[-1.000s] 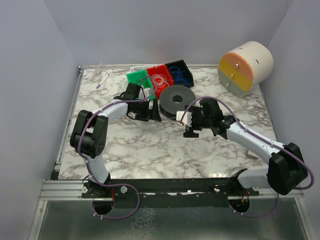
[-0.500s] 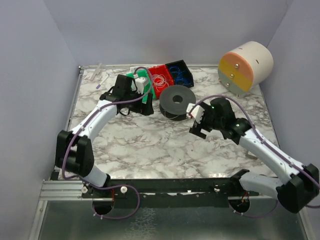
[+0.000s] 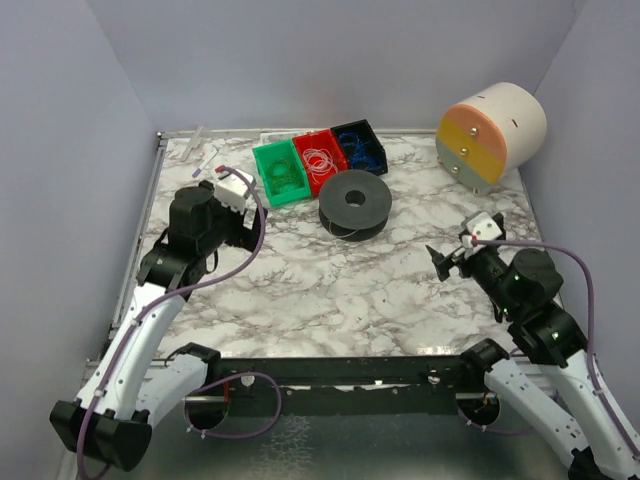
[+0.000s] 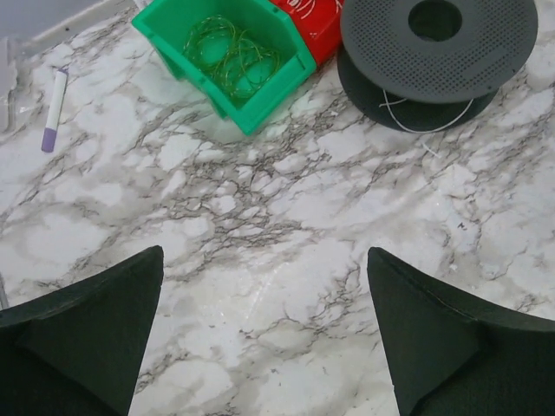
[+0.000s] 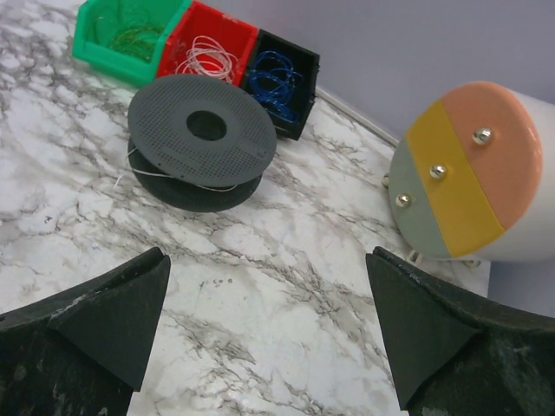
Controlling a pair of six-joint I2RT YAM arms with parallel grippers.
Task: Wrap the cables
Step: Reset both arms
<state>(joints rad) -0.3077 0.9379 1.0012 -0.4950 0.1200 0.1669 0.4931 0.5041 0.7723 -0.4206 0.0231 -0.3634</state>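
Observation:
The cables lie in three small bins at the back. A green coil (image 3: 281,172) (image 4: 230,56) fills the green bin, a whitish coil (image 3: 320,160) (image 5: 208,56) the red bin, and a blue coil (image 3: 360,150) (image 5: 273,78) the black bin. A thin whitish wire (image 4: 425,108) (image 5: 143,173) runs round the dark grey spool (image 3: 354,203) in front of them. My left gripper (image 3: 228,232) (image 4: 264,260) hangs open and empty over bare marble, well left of the spool. Near the right edge, my right gripper (image 3: 440,262) (image 5: 267,260) is also open and empty.
A round drum with a peach, yellow and grey face (image 3: 492,133) (image 5: 468,173) stands at the back right corner. A white pen with a purple cap (image 3: 208,160) (image 4: 54,108) lies at the back left. Purple walls close in the marble table (image 3: 330,290) on three sides.
Both arms have drawn back from the spool toward the near edge, the left one to the left and the right one to the right. Both grippers come away empty.

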